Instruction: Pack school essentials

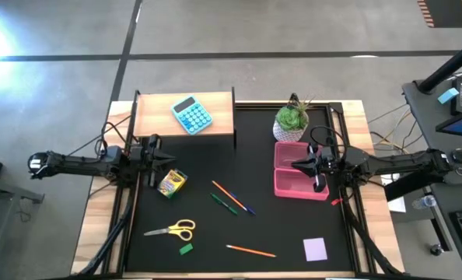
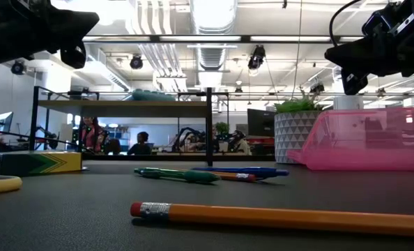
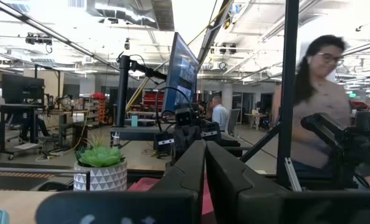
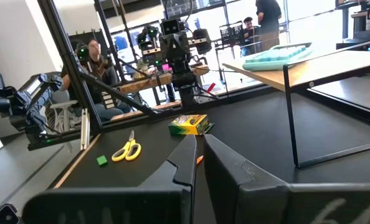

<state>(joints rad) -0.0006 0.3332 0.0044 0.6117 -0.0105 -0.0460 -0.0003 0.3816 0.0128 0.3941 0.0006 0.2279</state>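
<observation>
Both arms hover above the black mat with nothing in their fingers. My left gripper (image 1: 167, 161) is shut, just beyond the yellow-green crayon box (image 1: 172, 183) lying flat. My right gripper (image 1: 296, 164) is shut above the open pink case (image 1: 301, 180). Loose on the mat are yellow-handled scissors (image 1: 173, 229), a green eraser (image 1: 185, 249), an orange pencil (image 1: 229, 194), a green pen (image 1: 224, 204), a blue pen (image 1: 245, 207), another orange pencil (image 1: 250, 250) and a lilac notepad (image 1: 315, 249). The right wrist view shows the crayon box (image 4: 189, 124), scissors (image 4: 128, 150) and eraser (image 4: 101, 160).
A light-blue calculator (image 1: 192, 114) lies on a wooden shelf (image 1: 153, 117) at the far left. A potted green plant (image 1: 292, 119) stands just beyond the pink case. Black frame rails run along the mat's left and right sides. A person (image 3: 316, 93) stands in the room beyond the table.
</observation>
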